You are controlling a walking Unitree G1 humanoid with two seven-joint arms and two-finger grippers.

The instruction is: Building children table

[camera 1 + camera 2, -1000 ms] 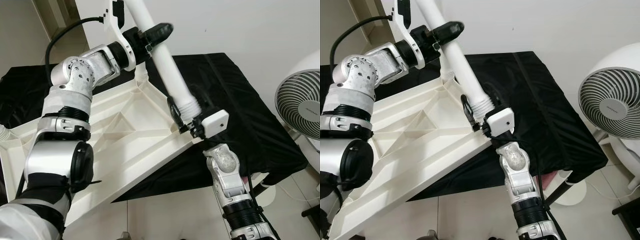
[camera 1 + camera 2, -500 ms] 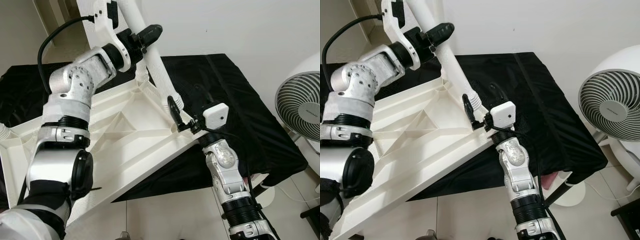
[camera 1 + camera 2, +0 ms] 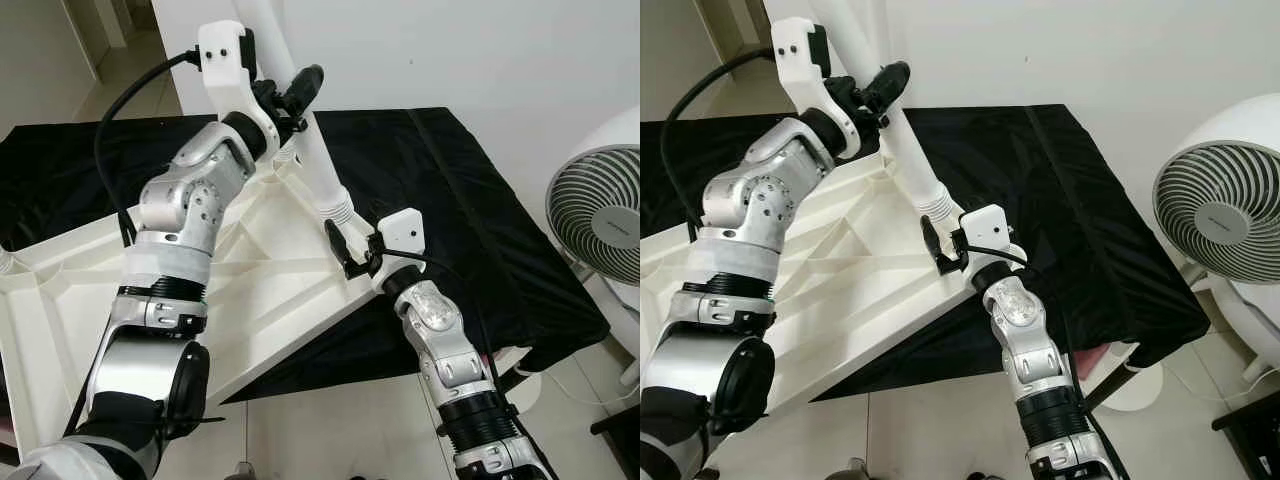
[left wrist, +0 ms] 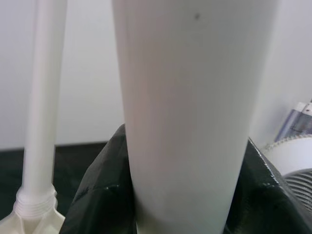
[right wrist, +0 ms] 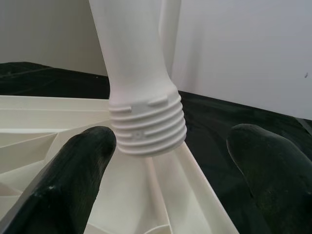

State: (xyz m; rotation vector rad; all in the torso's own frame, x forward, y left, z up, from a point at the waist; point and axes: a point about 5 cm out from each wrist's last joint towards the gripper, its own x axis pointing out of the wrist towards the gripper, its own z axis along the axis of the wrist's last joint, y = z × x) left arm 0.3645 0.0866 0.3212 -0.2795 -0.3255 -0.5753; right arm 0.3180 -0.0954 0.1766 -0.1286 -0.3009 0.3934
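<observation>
White tabletop lies underside-up on the black-draped desk, its corner reaching the desk's front edge. We see the left hand clamped around the white table leg, high up its shaft. The leg's threaded end hangs above the tabletop. Right hand open, fingers either side of the threads, apart from them. Second leg stands behind. Fan at right.

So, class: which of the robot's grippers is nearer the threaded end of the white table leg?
Right. The right gripper straddles the threaded end, fingers open; the left gripper grips the table leg higher up.
</observation>
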